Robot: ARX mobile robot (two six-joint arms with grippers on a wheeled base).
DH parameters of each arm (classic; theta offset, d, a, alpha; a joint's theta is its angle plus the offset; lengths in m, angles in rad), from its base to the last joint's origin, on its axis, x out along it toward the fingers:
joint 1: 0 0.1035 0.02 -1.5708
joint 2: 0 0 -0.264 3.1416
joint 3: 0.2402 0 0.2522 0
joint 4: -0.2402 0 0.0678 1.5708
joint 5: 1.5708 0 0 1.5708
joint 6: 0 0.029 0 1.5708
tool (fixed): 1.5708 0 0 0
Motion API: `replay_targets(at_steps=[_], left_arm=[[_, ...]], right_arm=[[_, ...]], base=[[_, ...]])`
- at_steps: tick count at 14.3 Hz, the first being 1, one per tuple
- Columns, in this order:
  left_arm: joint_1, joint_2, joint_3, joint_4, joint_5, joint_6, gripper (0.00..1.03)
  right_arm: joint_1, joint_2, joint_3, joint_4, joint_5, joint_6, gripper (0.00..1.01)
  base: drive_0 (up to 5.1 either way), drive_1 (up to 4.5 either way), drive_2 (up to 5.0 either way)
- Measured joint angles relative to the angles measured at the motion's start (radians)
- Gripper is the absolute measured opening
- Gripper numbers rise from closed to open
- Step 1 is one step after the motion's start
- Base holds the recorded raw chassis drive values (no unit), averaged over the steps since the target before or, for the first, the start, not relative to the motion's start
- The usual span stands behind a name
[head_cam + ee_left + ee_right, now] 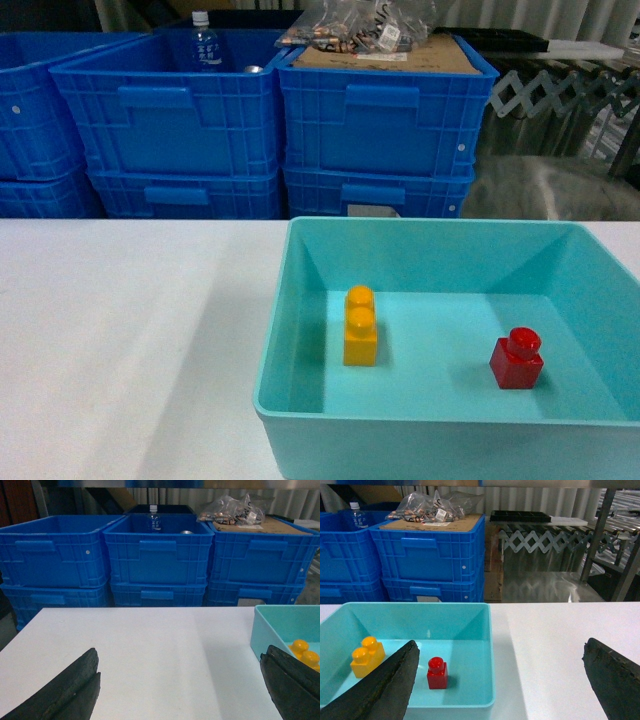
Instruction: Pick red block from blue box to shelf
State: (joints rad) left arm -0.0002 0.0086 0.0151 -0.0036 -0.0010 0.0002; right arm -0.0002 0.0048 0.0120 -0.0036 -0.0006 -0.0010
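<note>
The red block (516, 358) stands upright, stud up, on the floor of the blue box (272, 340), near its right wall. In the right wrist view the red block (437, 673) is just right of my right gripper's left fingertip. My right gripper (500, 665) is open and empty, hanging over the blue box's (489, 645) right wall. My left gripper (180, 675) is open and empty over bare white table, left of the blue box (261, 630). Neither gripper shows in the head view. Of the shelf only a steel bar (520, 483) above the crates shows.
A yellow-orange two-stud brick (360, 326) stands left of centre in the box. Stacked dark blue crates (380, 120) line the far side of the white table (120, 330); one holds a bottle (203, 42). A folding metal lattice (555, 541) and steel uprights (599, 535) stand at the right.
</note>
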Motion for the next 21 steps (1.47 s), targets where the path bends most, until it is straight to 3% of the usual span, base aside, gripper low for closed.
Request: replay_targets(at_steps=[20, 21], left_arm=[[0.0, 0.0, 0.0, 0.0, 0.0, 0.0, 0.98], [0.0, 0.0, 0.0, 0.0, 0.0, 0.0, 0.98]], right_arm=[[0.0, 0.0, 0.0, -0.001, 0.0, 0.0, 0.98], [-0.015, 0.061, 0.037, -0.116, -0.058, -0.047, 0.98]], base=[[0.0, 0.0, 0.0], [0.0, 0.0, 0.0]])
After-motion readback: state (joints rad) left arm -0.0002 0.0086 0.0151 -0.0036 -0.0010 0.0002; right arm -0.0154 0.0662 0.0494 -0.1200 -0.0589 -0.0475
